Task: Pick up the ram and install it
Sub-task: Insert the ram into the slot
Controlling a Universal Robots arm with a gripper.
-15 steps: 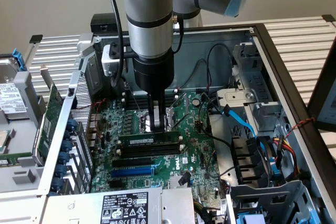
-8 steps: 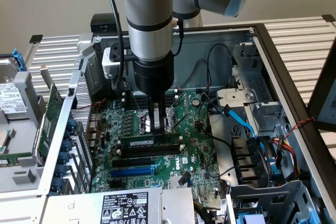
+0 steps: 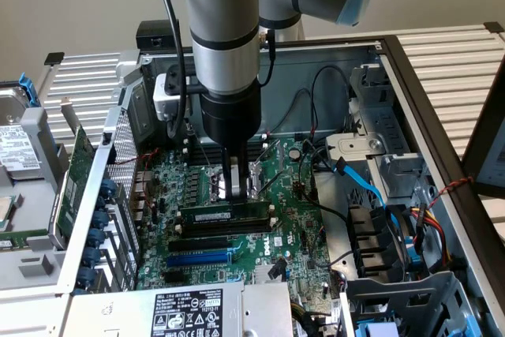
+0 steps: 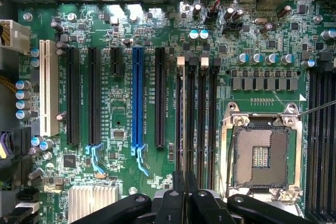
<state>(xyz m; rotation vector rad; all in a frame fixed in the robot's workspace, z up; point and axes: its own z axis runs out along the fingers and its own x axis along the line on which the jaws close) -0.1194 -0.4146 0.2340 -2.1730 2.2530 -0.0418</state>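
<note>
The ram point(image 3: 223, 215), a long dark-green stick with a white label, stands upright in a black slot on the motherboard point(image 3: 292, 234), just in front of the CPU socket point(image 3: 234, 181). My gripper point(image 3: 228, 195) comes straight down onto the middle of its top edge, its thin black fingers pressed together. Whether they touch the stick I cannot tell. In the wrist view the shut gripper point(image 4: 184, 184) hangs over the row of black memory slots point(image 4: 202, 114). The ram point(image 4: 181, 119) runs edge-on beneath it.
Parallel black slots point(image 3: 209, 241) and a blue slot point(image 3: 200, 259) lie in front of the ram. Blue cables point(image 3: 364, 185) and drive bays crowd the exterior view's right. A green expansion card point(image 3: 73, 173) stands outside the case wall at the left. A labelled power supply point(image 3: 185, 312) sits in front.
</note>
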